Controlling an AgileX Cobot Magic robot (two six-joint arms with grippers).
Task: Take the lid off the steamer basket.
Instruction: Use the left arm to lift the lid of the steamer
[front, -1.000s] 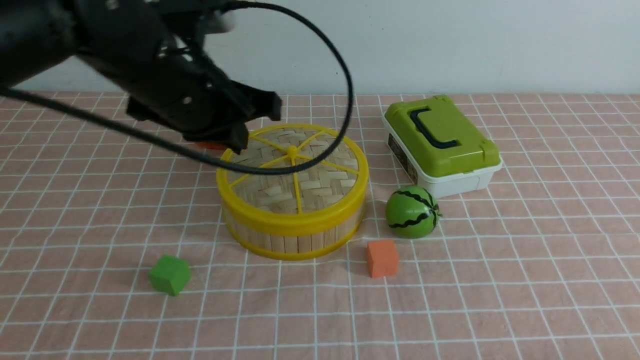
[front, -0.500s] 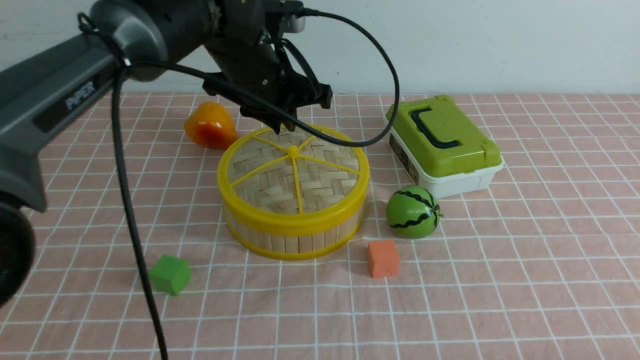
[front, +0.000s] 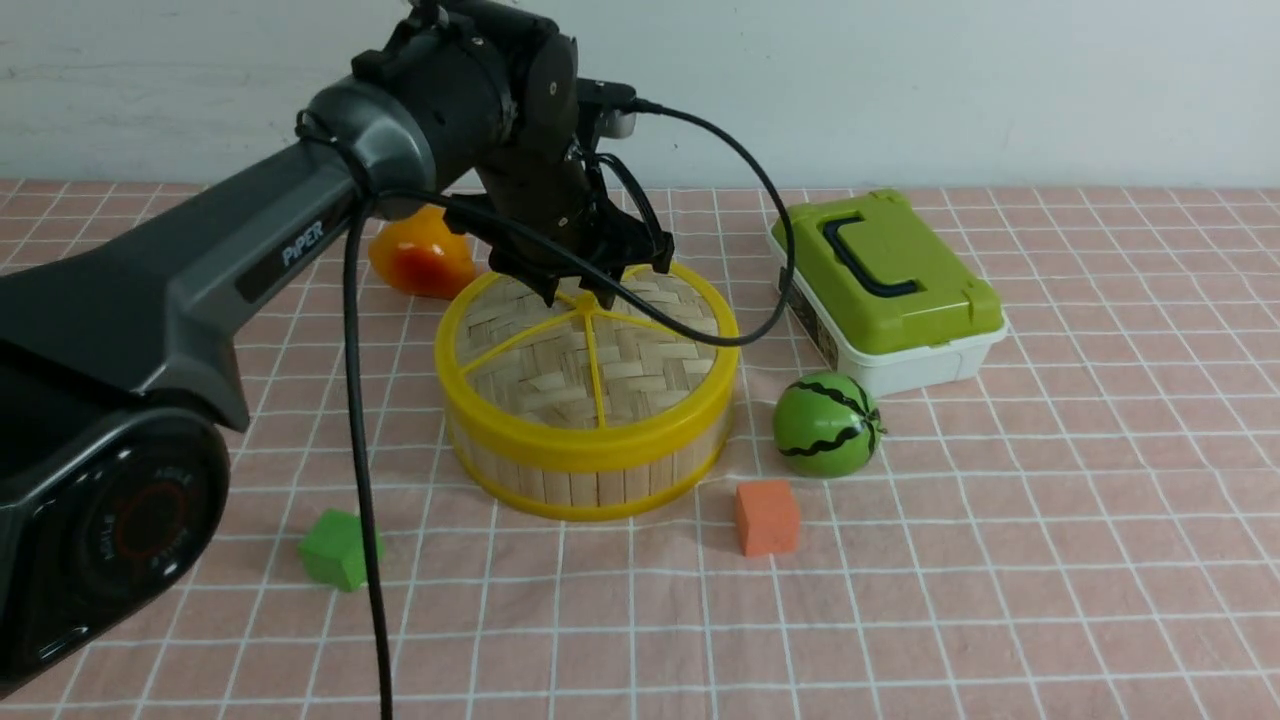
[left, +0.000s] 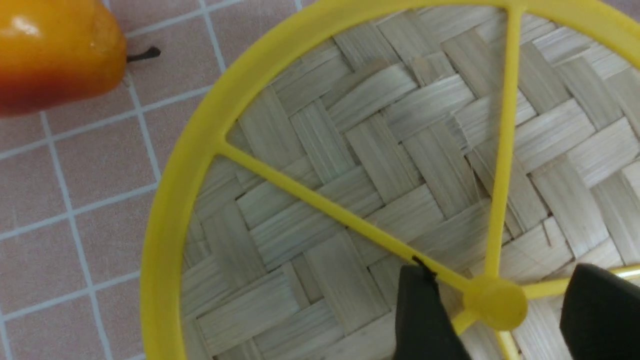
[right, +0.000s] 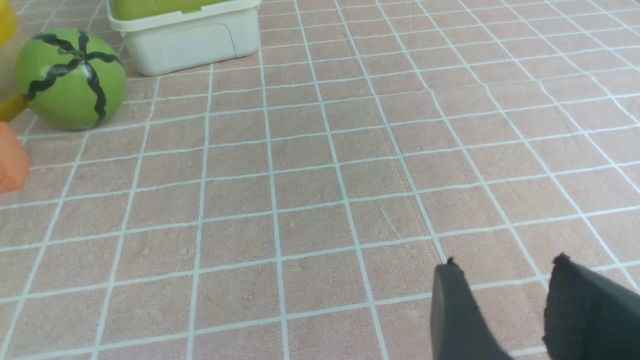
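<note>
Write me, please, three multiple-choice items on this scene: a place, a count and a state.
1. The toy watermelon sits: A) in front of the green-topped box B) atop it C) far left
2. Cubes on the cloth: A) four B) three C) two
3. The left gripper is: A) open over bare cloth B) open astride the lid's knob C) shut on it

1 A: it rests at the box's near side. 2 C: one green cube, one orange cube. 3 B: fingers flank the knob, gap showing.

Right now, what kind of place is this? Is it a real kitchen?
Probably a robot practice table, not a kitchen: pink checked cloth, toy watermelon, orange block, green block.
</note>
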